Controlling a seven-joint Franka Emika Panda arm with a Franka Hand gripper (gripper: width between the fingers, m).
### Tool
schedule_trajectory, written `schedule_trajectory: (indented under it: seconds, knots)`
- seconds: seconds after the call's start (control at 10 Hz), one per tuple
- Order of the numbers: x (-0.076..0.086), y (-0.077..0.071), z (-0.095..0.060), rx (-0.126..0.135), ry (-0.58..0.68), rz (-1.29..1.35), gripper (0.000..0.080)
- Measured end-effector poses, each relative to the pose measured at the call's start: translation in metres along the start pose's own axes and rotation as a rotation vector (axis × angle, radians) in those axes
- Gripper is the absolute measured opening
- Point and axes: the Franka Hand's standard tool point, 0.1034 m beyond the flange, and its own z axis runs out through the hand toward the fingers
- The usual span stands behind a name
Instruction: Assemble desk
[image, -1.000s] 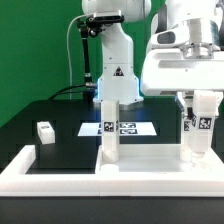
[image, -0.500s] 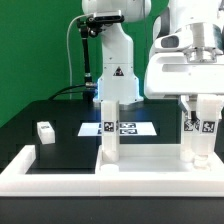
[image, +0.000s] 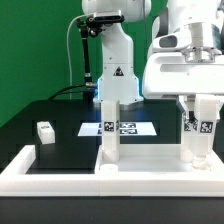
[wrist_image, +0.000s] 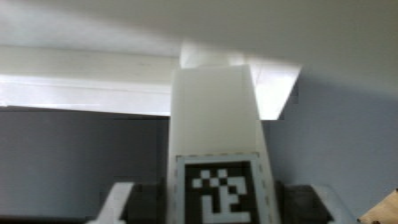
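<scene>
Your two-finger gripper (image: 198, 112) has its jaws clamped on the short square white plastic leg (image: 197, 150) at the exterior view's right. They hold it near its upper end, where its black-and-white square tags (image: 201, 125) sit. The jaws are only as far apart as the leg is wide. In the wrist view the 2 fingers (wrist_image: 121, 203) press against opposite faces of the leg (wrist_image: 217, 110), with a tag (wrist_image: 219, 190) facing the camera between them. The held leg is upright and its lower end meets the white plastic rectangular desk top (image: 150, 172), which lies flat along the front of the black table (image: 70, 145). You cannot tell from either view whether the leg is fully seated there or only resting on it. A second white leg (image: 110, 125) stands upright on the desk top at its other end, well apart from the held one, and nothing is touching it. A third white leg (image: 45, 132) lies on its side on the table towards the exterior view's left, well away from the gripper. The marker board (image: 120, 128) lies flat on the table behind the second leg. The long low white border wall (image: 20, 162) runs along the table's edge at the exterior view's left and meets the front edge beside the desk top.
</scene>
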Motion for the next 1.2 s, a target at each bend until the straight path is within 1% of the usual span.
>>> schedule_trajectory:
  seconds: [0.4,0.9,1.2]
  knots:
    - [0.0060,-0.0055,0.0027,0.003,0.010,-0.008,0.0288]
    - [0.0050,0.0011,0.0016,-0.002,0.011,-0.033,0.0288]
    - [0.0050,0.0011,0.0017,-0.002,0.013,-0.034,0.0288]
